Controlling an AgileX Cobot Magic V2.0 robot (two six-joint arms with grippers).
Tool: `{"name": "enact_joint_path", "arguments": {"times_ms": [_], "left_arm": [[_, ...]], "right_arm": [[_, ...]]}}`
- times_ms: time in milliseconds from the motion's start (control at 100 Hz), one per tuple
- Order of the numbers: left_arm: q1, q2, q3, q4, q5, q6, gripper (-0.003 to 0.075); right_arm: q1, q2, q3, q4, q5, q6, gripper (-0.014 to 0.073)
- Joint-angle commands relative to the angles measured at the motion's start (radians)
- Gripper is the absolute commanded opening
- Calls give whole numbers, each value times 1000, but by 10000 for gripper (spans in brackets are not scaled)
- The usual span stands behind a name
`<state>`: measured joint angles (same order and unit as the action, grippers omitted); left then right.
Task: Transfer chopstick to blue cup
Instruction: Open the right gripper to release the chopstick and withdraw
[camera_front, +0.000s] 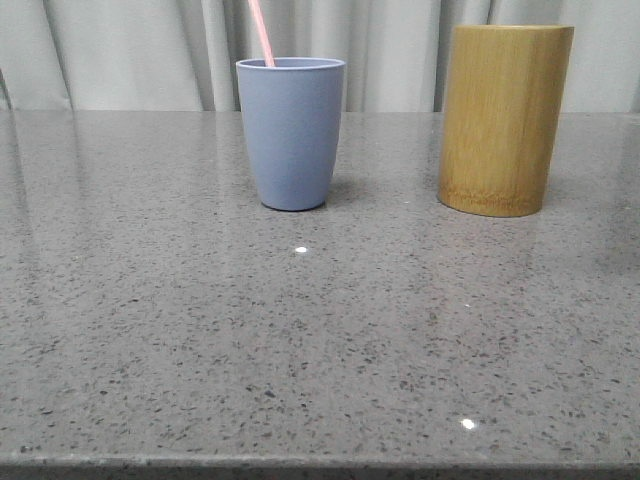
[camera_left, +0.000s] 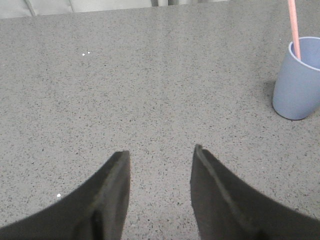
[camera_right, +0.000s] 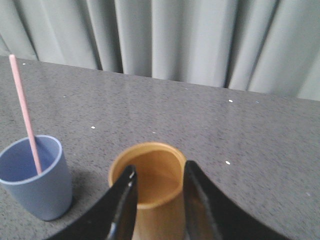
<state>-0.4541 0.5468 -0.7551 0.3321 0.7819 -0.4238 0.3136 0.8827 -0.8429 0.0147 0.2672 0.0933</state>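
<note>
The blue cup (camera_front: 291, 131) stands upright on the grey speckled table, left of centre at the back. One pale pink chopstick (camera_front: 261, 32) stands in it and leans left out of its rim. The cup (camera_left: 297, 80) and chopstick (camera_left: 294, 27) also show in the left wrist view, and the cup (camera_right: 36, 183) with chopstick (camera_right: 26, 115) in the right wrist view. My left gripper (camera_left: 161, 154) is open and empty over bare table, well apart from the cup. My right gripper (camera_right: 159, 171) is open and empty, above the mouth of the bamboo cylinder (camera_right: 146, 176). Neither gripper shows in the front view.
The yellow-brown bamboo cylinder (camera_front: 503, 118) stands upright to the right of the blue cup; its inside looks empty from the right wrist view. Grey curtains (camera_front: 150, 50) hang behind the table. The table's front edge (camera_front: 320, 465) runs along the bottom of the front view.
</note>
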Motion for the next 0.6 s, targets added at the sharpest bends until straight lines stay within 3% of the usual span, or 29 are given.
{"name": "enact_joint_path", "arguments": {"times_ms": [0,130,320,380,590], "left_arm": [[-7,-19,-3,22,-98,-14,221],[-7,-64,43,22,-129,-14,148],[-7,-129,102,22,-158,-14,20],[-7,-156,126,22,-171,-14,-18],[-7,-250,201,20,-180,-14,-19]], "right_arm": [[-30,-80,35,-15,-63,-8,252],[-55,-188,110,-15,-42,-8,199],[-67,-320,208,-15,-31,-8,-78],[-67,-359,237,-15,-31,-8,-61],[-67,-502,327,-15,-30,-8,-62]]}}
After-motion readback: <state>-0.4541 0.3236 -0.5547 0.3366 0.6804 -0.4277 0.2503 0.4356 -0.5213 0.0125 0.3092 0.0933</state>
